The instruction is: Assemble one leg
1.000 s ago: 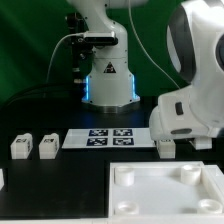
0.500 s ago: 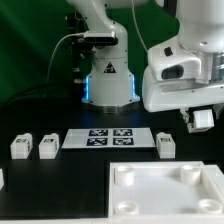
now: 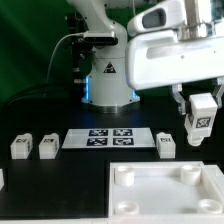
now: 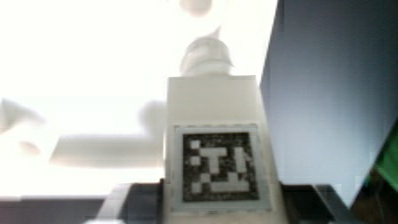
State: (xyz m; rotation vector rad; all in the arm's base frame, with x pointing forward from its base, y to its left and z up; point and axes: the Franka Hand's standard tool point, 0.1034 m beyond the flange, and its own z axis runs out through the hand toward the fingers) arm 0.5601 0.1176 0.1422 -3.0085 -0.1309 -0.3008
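My gripper is shut on a leg, a small white block with a black-and-white tag, and holds it in the air at the exterior view's right, above the table. In the wrist view the held leg fills the middle, tag facing the camera, with the white tray-like piece blurred below it. The large white square piece with corner sockets lies at the front right. Another leg lies on the table below the gripper. Two more legs lie at the left.
The marker board lies flat in the middle of the black table. The arm's base with a blue light stands behind it. The arm's white body hangs over the upper right.
The gripper has risen from the table at the right, lifting one leg up with it. One leg stays on the table where it was.
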